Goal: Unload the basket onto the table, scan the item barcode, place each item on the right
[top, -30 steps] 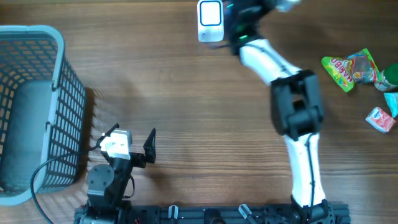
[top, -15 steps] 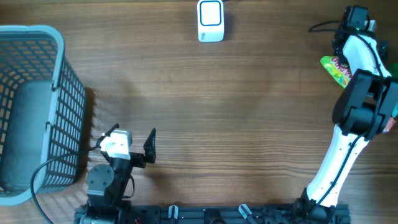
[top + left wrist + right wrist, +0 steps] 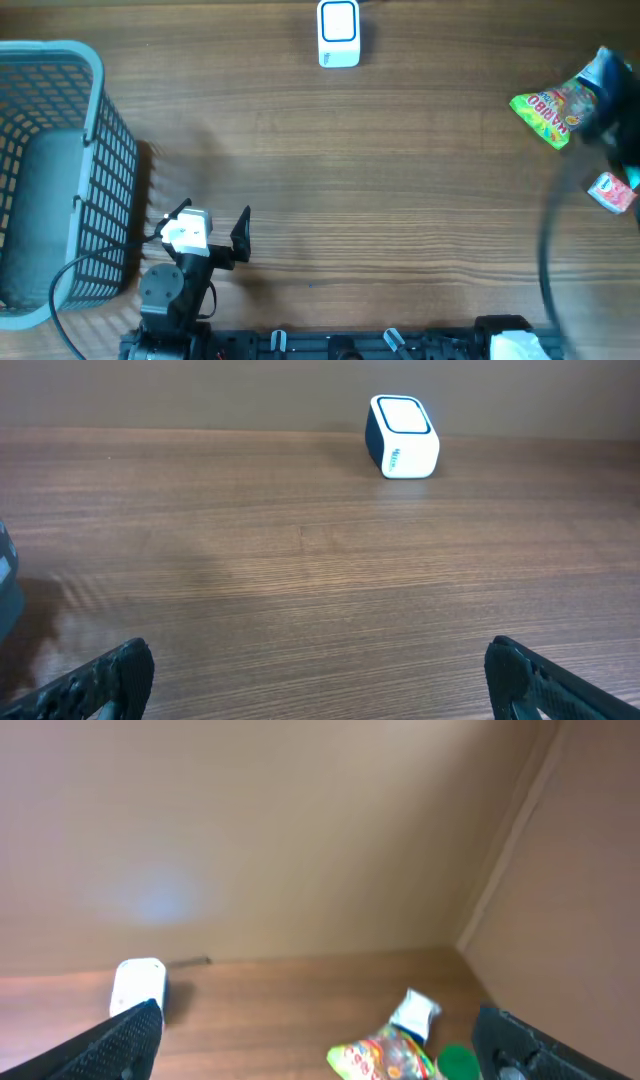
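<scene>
I'm seeing the left gripper [image 3: 208, 222] sitting low near the front edge of the table [image 3: 400, 180], not far from the basket [image 3: 97, 62] on the left. Its jaws are standing wide apart and gripping nothing. Its own camera is showing the fingertips [image 3: 105, 678] in the bottom corners, with only bare wood between them.

The right gripper [image 3: 325, 1050] is also spread wide and carrying nothing. Its camera is looking out at the back wall and the far right corner of the table. In the overhead view the right arm [image 3: 548, 250] is smearing into a dark streak along the right edge, so I can't place that gripper exactly from above.

The scanner [image 3: 338, 34], a white box with blue sides, is standing at the middle of the far edge, well apart from the left gripper. The candy bag [image 3: 548, 112] is lying on the wood at the far right, outside both sets of jaws. A small pink packet [image 3: 611, 191] is lying near it, closer to the front. The right wrist camera is catching the bag [image 3: 385, 1060] at the bottom of its picture.
</scene>
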Robot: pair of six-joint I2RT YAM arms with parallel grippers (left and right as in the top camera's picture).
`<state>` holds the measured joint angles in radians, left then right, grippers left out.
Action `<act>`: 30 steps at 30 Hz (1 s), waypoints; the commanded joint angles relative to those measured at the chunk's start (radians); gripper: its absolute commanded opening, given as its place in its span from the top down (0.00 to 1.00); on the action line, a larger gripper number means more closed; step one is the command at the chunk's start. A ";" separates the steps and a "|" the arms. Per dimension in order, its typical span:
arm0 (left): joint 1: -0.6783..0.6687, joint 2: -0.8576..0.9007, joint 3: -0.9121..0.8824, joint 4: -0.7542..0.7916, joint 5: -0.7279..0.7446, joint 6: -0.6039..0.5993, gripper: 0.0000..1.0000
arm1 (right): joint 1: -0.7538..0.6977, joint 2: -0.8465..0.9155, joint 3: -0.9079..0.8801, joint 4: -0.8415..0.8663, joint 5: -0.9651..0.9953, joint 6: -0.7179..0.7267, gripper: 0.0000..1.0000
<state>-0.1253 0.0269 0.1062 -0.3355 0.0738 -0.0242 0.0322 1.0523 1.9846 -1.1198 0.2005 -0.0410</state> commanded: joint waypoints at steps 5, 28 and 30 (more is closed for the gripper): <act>-0.004 -0.005 -0.004 0.004 0.008 -0.010 0.00 | 0.003 -0.295 -0.006 -0.140 -0.035 0.017 0.00; -0.004 -0.005 -0.004 0.004 0.008 -0.010 0.00 | 0.003 -0.859 -0.984 0.617 -0.317 -0.071 0.00; -0.004 -0.005 -0.004 0.004 0.008 -0.010 0.00 | 0.003 -0.924 -1.214 0.842 -0.357 -0.061 0.00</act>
<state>-0.1253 0.0269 0.1055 -0.3351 0.0738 -0.0242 0.0322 0.1967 0.9466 -0.4236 -0.0666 -0.0986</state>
